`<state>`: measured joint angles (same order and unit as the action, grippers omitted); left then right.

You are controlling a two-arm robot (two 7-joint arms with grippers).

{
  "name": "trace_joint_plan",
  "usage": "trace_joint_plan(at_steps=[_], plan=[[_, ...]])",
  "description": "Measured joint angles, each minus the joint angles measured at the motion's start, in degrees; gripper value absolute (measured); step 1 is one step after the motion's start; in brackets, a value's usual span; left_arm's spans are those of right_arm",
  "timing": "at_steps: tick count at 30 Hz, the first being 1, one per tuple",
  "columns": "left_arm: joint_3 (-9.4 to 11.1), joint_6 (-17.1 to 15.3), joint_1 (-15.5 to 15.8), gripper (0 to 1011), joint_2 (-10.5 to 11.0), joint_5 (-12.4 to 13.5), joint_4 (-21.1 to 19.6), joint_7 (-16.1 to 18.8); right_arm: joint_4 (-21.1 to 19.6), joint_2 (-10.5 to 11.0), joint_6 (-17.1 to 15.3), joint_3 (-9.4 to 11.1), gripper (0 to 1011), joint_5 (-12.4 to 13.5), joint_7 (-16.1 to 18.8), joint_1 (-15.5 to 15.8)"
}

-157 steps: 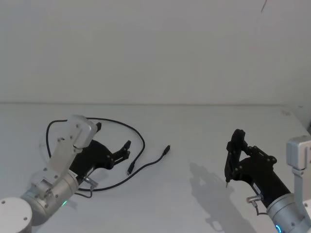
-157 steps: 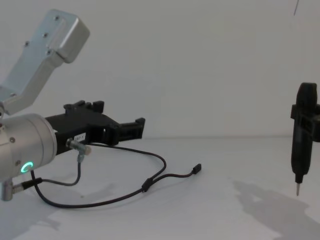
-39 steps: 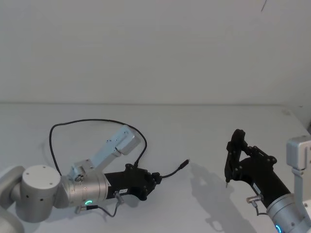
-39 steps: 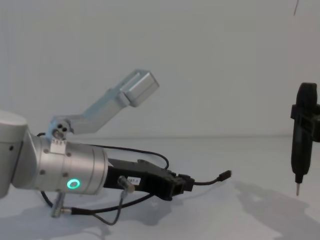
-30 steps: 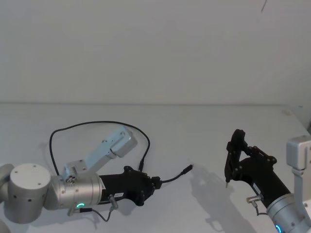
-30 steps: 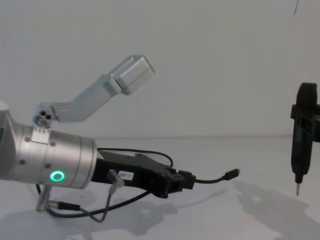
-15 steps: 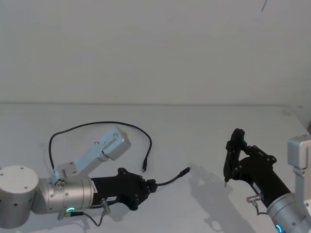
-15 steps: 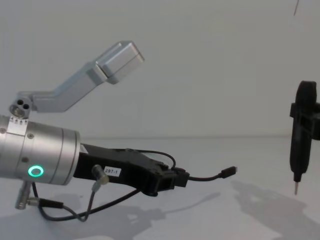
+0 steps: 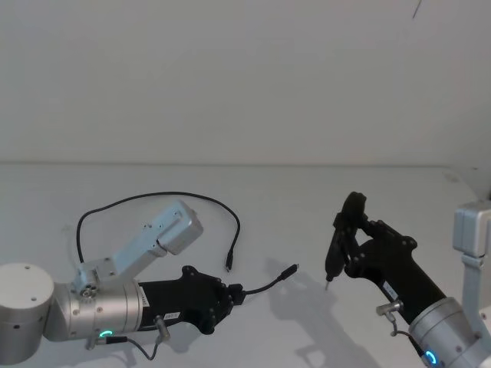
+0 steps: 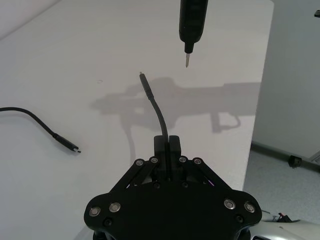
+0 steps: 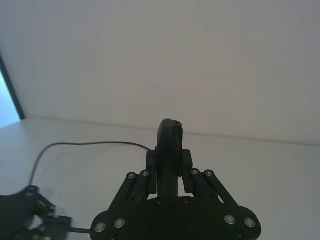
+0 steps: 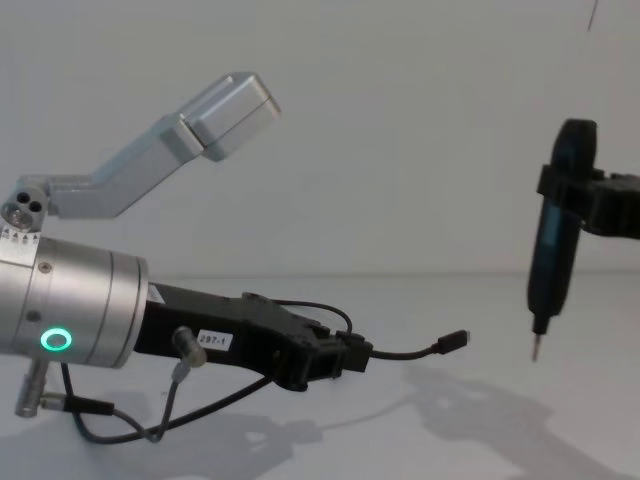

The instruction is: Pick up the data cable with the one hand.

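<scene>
Jaws of the white-labelled left gripper (image 12: 348, 356) clamp the data cable (image 12: 407, 352).

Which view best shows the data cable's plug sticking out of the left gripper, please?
Left wrist view: the data cable runs unobstructed from the shut left gripper to its plug. Chest shows it side-on, head smaller, right wrist a distant loop.

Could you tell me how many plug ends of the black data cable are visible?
2. One plug juts from the left gripper, shut on the data cable, toward the right gripper; the other plug lies on the table nearby. Another may be hidden behind the arm.
</scene>
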<state>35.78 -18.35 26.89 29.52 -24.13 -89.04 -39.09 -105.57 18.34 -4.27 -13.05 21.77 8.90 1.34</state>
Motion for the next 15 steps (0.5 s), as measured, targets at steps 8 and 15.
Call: trace_joint_plan(at_steps=[8,15], plan=[[-0.07,-0.11,-0.21,47,0.30,-0.08,-0.51,0.15,-1.28,-0.99,-1.92,-0.72,279,1.88,0.96,-0.42],[-0.11,-0.16,-0.31,47,0.42,-0.12,-0.74,0.21,-0.83,-1.59,-2.80,-1.38,279,2.92,1.36,-1.39]])
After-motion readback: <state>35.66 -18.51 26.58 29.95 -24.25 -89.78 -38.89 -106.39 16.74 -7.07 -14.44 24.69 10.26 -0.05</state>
